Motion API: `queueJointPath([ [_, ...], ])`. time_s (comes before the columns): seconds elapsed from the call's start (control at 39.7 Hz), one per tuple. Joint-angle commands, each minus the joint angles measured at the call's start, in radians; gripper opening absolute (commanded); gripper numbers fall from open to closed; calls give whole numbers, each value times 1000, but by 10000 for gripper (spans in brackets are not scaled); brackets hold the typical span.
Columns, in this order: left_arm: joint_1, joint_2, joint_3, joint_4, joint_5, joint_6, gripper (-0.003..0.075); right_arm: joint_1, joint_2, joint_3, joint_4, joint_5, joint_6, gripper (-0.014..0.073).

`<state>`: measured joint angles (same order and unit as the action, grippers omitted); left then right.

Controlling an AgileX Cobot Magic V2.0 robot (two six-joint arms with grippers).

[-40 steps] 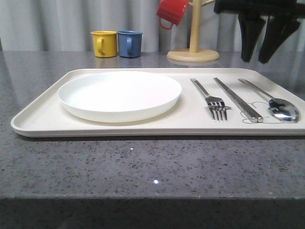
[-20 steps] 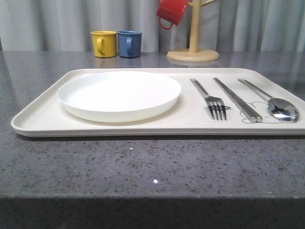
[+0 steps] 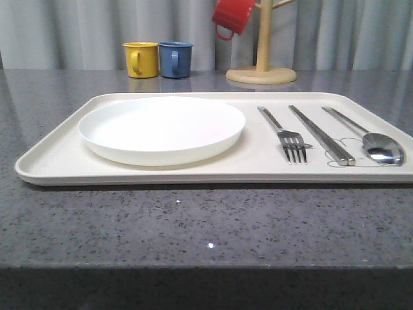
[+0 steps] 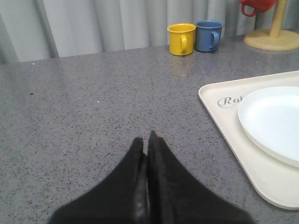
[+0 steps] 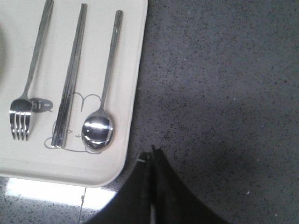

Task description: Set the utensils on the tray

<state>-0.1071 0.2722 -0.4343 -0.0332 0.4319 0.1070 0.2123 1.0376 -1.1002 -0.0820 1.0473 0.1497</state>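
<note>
The cream-white tray point(image 3: 58, 161) lies across the grey table. On its left half sits the white plate point(image 3: 161, 128). On its right half the fork point(image 3: 287, 135), the chopsticks point(image 3: 321, 134) and the spoon point(image 3: 374, 142) lie side by side. In the left wrist view my left gripper point(image 4: 145, 140) is shut and empty over bare table, left of the tray point(image 4: 219, 100) and plate point(image 4: 275, 121). In the right wrist view my right gripper point(image 5: 152, 151) is shut and empty beside the tray's point(image 5: 93, 172) corner, close to the spoon point(image 5: 99, 128), with the chopsticks point(image 5: 70, 79) and fork point(image 5: 28, 88) beyond it.
A yellow mug point(image 3: 142, 59) and a blue mug point(image 3: 175, 59) stand at the back of the table. A wooden mug tree point(image 3: 262, 64) with a red mug point(image 3: 232, 16) hanging on it stands at the back right. A curtain hangs behind the table.
The dark right gripper that hung at the upper right of the front view one second ago has left that view. The tray and utensils have not moved.
</note>
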Motion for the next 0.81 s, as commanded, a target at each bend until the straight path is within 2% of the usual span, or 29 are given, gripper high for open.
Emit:
queueJointPath([
  [0.0, -7, 8, -27, -10, -77, -5, -18, -4, -186, 154, -43, -244, -21, -113],
  [0.18, -7, 8, -27, -10, -77, -5, -18, -4, -518, 457, -110, -508, -21, -113],
  [0.35, -7, 8, -27, -10, -77, -5, -18, -4, -791, 637, -140, -661, -20, -113],
  [0.5, -7, 8, -27, -10, -77, -5, -18, -4, -895, 683, -139, -654, -20, -113],
  [0.78, -7, 8, -27, -10, -77, -5, -18, -4, -900, 683, -139, -639, -20, -113],
])
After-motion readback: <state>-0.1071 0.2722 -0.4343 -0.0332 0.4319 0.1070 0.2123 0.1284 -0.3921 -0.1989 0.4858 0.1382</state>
